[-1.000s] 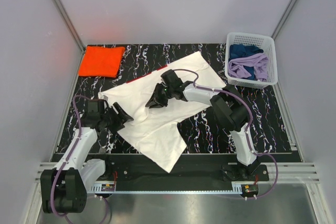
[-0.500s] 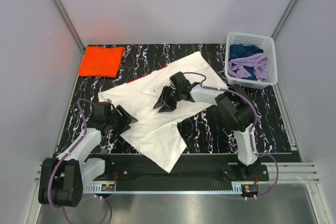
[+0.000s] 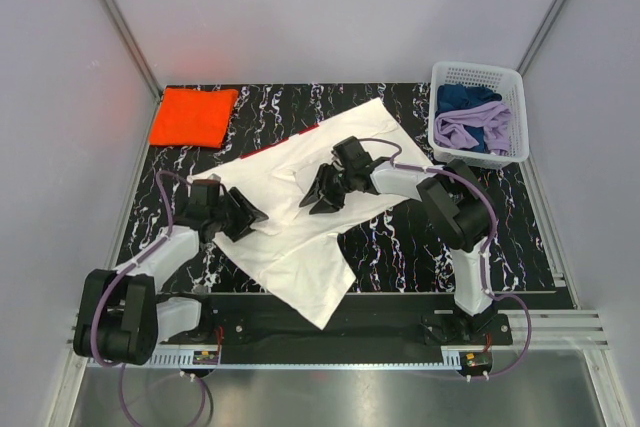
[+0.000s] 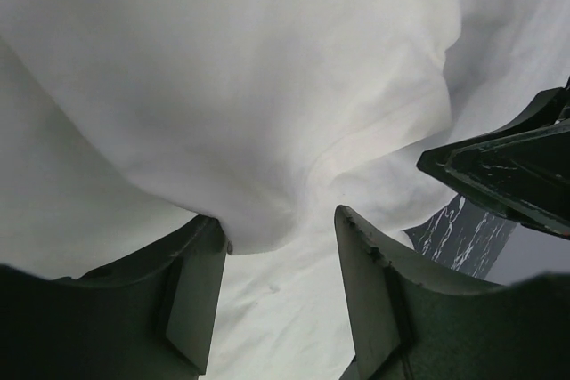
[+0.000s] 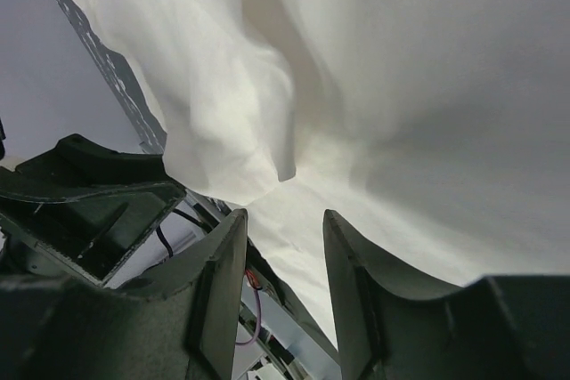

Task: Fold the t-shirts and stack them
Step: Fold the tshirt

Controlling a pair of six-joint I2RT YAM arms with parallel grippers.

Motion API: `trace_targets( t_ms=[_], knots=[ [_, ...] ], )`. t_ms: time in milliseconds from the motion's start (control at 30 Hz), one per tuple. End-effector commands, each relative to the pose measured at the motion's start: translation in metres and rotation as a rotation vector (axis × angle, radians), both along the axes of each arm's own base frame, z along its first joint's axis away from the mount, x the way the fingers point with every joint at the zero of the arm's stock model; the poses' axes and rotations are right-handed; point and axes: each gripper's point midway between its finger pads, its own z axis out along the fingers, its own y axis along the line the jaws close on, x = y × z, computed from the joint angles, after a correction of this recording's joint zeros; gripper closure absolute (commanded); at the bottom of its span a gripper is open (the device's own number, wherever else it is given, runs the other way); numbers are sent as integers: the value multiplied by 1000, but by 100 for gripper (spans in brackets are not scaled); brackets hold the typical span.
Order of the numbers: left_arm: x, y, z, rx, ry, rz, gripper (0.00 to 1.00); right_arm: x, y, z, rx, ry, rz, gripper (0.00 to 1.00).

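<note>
The white t-shirt (image 3: pixel 300 222) lies spread across the middle of the table, its lower part hanging over the front edge, a thin red strip at its far edge. It fills the left wrist view (image 4: pixel 223 68) and the right wrist view (image 5: pixel 419 86). The orange t-shirt (image 3: pixel 193 115) lies folded at the far left. My left gripper (image 3: pixel 250 217) is open over the white shirt's left edge, with a fold of cloth by its left finger (image 4: pixel 191 282). My right gripper (image 3: pixel 322 193) is open just above the shirt's middle, holding nothing.
A white basket (image 3: pixel 478 75) at the far right holds blue and lilac cloth. Black marbled table (image 3: pixel 420 247) shows bare to the right of the shirt. The right gripper shows at the right edge of the left wrist view (image 4: pixel 508 166).
My left gripper has moved right and a little forward onto the white shirt's left edge. My right gripper has shifted right and a little nearer over the shirt's middle.
</note>
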Motion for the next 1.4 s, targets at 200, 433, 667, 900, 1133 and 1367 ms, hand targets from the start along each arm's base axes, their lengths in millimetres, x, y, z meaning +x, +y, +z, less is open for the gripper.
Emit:
trace_targets(
  t_ms=[200,433,667,900,1133,1367],
  knots=[
    [41,-23,64,-113,-172,-44,44,5,-10,30,56,-72,13,53],
    [36,-28,132,-153,-297,-84,43,6,-20,29,46,-71,5,53],
    [-1,-5,139,-36,-249,-45,41,11,-27,40,17,-127,29,53],
    [18,-8,107,-67,-151,-37,43,29,-17,59,-7,-203,113,56],
    [71,40,82,0,-88,55,45,45,25,67,35,-180,192,65],
    [110,89,64,-59,-68,142,47,22,28,14,3,-67,184,76]
  ],
)
